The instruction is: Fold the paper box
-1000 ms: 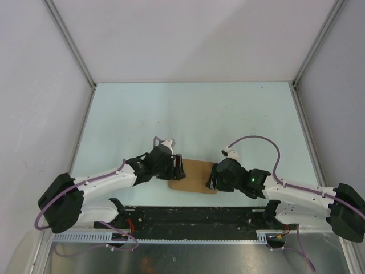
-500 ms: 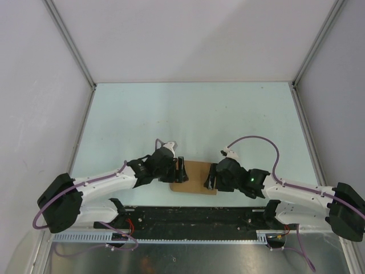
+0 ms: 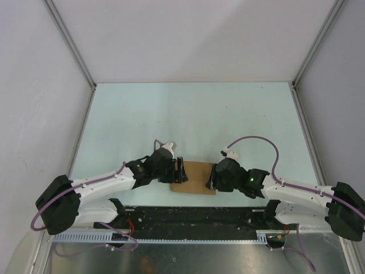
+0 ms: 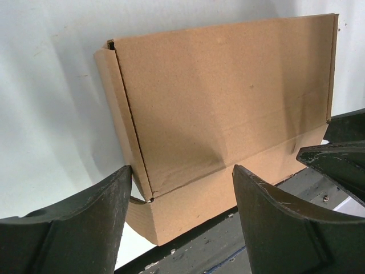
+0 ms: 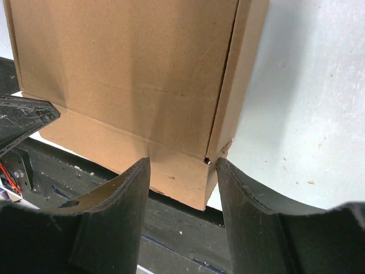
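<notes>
Cardboard item: paper box [image 3: 197,176], plain brown, lying low on the pale green table [image 3: 194,114] close to its near edge, just ahead of the black base rail [image 3: 194,218] and directly between the two arms. Main panel is broad and flat, with a creased long flap along its near side and a narrow side flap at each short end; in the left wrist view the end flap is bent slightly along its crease. Left gripper [image 3: 181,170]: at the box's left end, jaws spread wide, nothing clamped; its wrist view shows the box's near left corner [image 4: 145,200] in the gap between the two dark fingers [image 4: 80,228]. Right gripper [image 3: 210,178]: at the box's right end, jaws parted to a moderate width, not closed on anything; its wrist view shows the box's near right corner [image 5: 208,171] lying in the gap between the fingers [image 5: 114,211]. Whether either set of fingers touches the cardboard cannot be told.
</notes>
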Robot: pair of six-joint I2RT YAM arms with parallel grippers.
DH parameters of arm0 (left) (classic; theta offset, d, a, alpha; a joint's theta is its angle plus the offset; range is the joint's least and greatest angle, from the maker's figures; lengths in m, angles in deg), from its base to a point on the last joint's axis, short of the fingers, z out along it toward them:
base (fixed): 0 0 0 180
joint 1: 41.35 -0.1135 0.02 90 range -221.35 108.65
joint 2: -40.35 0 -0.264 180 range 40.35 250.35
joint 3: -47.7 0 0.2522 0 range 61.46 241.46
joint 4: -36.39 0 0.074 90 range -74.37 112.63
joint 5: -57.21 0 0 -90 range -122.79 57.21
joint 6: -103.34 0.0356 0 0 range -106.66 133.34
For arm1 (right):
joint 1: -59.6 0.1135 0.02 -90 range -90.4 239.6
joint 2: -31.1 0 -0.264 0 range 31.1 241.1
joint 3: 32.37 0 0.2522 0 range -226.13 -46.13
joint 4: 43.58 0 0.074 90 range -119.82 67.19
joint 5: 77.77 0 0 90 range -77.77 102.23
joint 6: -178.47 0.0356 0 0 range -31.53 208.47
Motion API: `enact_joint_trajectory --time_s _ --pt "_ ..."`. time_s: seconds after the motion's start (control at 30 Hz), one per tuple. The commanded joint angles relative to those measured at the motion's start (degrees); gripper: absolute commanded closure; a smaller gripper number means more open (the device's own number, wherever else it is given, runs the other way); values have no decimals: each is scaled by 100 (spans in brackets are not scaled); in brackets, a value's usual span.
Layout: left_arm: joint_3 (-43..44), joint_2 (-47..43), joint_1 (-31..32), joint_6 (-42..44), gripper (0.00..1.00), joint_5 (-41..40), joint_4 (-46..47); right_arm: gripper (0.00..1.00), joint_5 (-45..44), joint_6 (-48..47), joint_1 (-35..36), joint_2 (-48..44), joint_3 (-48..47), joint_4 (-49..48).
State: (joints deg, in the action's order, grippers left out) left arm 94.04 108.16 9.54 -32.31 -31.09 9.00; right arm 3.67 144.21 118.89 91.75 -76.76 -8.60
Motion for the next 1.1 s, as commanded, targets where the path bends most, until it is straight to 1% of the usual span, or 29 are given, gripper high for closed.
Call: enact_joint_trajectory --time_s 0.0,0.13,0.57,1.07 --pt "-15 -154 61 -190 25 112 220 46 -14 85 22 -26 -13 -232" --pt "-15 -163 61 -190 25 103 220 49 -6 77 22 9 -22 -267" --pt "-129 -347 70 -269 25 112 211 50 -14 50 22 -105 -22 -205" --pt "-85 -312 87 -313 25 165 220 53 12 112 22 -123 -22 -276"
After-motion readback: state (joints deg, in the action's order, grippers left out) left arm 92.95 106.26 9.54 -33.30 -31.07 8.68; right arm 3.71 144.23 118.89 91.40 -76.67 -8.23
